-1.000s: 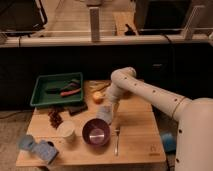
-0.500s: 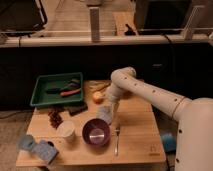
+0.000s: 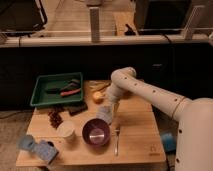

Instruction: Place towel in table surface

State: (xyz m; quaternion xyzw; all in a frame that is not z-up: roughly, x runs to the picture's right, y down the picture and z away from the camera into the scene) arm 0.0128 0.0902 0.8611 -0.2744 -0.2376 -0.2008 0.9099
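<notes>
A white robot arm (image 3: 150, 95) is reaching down over the middle of a light wooden bench (image 3: 137, 127), its hand (image 3: 106, 114) hovering just above the wood beside the rim of a purple bowl (image 3: 96, 132). A pale grey bunch that looks like the towel (image 3: 103, 116) is at the hand, though I cannot tell whether the hand is open or clamped on it. A green tray (image 3: 40, 97) is sitting at the bench's back left corner.

No legible txt, labels or nos. anywhere.
</notes>
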